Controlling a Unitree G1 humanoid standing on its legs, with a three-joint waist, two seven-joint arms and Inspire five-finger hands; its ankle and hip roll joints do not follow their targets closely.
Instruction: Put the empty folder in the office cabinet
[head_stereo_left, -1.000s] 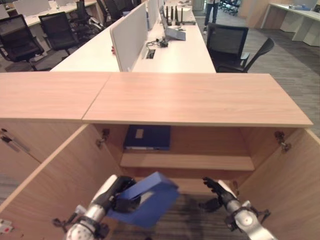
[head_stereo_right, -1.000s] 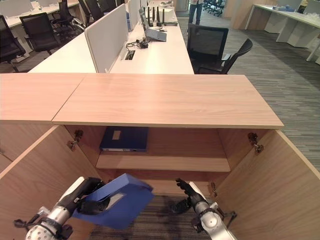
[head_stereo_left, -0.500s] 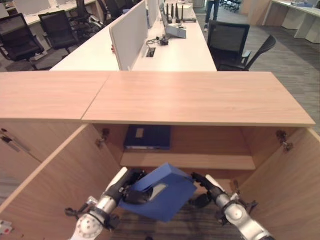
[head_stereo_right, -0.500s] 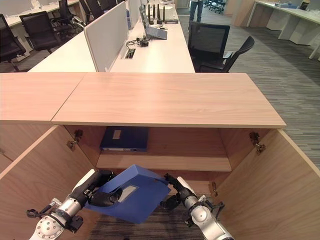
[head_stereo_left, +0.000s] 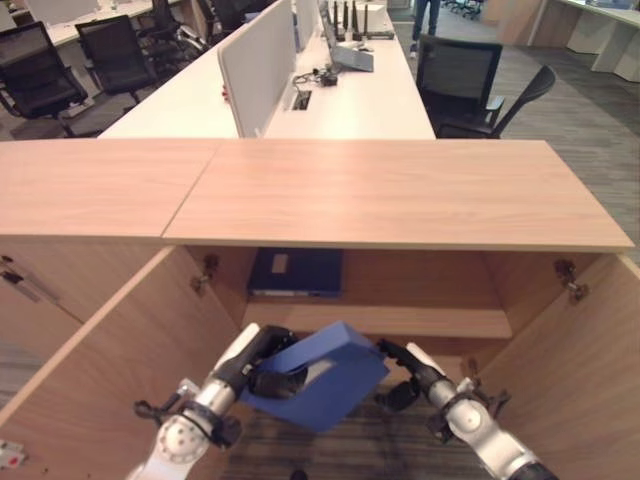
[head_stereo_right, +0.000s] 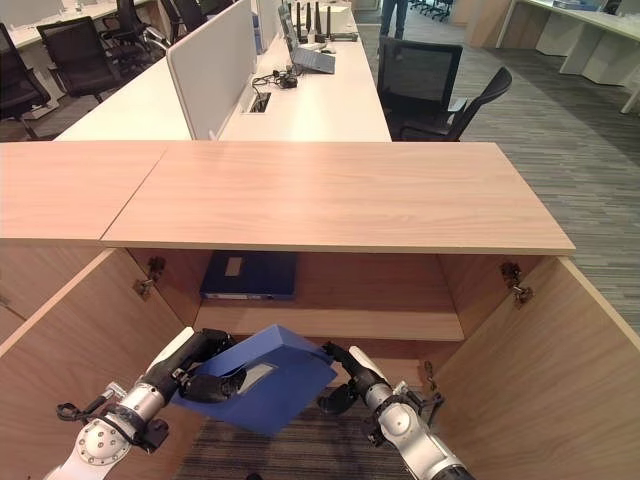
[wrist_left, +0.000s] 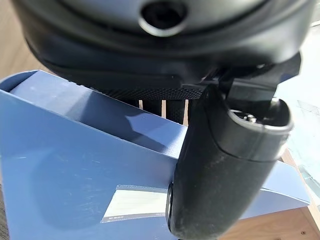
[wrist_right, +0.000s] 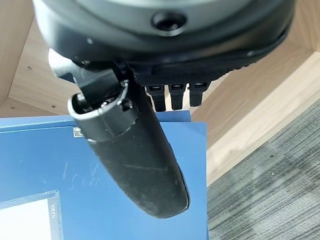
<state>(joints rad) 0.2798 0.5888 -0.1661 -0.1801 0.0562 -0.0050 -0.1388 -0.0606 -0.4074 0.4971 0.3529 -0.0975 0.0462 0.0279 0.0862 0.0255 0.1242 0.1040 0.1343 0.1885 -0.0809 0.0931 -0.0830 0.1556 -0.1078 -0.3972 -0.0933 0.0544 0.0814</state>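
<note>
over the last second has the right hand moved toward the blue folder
Yes. The right hand has moved left and up toward the cabinet's lower shelf, and now touches the blue folder held by the left hand.

The right hand (head_stereo_right: 345, 372) has its fingers spread open at the blue folder's right edge. At twelve o'clock a person (head_stereo_right: 392, 12) is cut off at the frame's top edge — legs alone show.
</note>
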